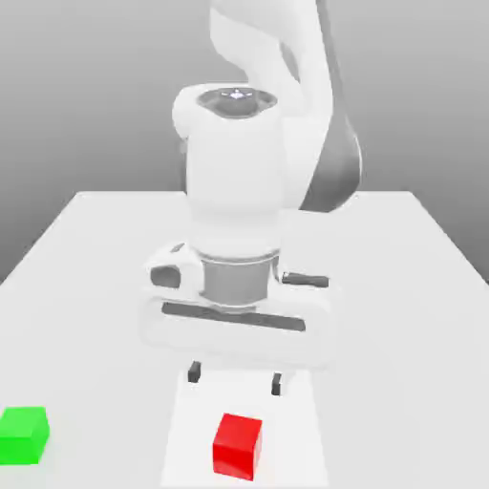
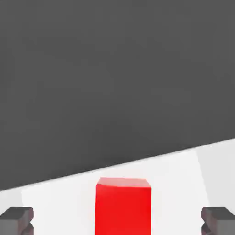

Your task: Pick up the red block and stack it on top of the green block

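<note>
The red block (image 1: pixel 237 445) rests on the white table near its front edge, just below my gripper (image 1: pixel 235 379). The two dark fingertips (image 1: pixel 195 373) hang wide apart above the table, a little behind the block, with nothing between them. In the hand view the red block (image 2: pixel 123 206) sits midway between the two fingertips (image 2: pixel 16 219), so my gripper (image 2: pixel 118 221) is open and lined up over it. The green block (image 1: pixel 24 435) lies on the table at the exterior view's far left, well apart from the red one.
The white table (image 1: pixel 401 315) stretches back to a grey wall. The arm's large white body (image 1: pixel 239 191) rises over the middle of the table behind the gripper.
</note>
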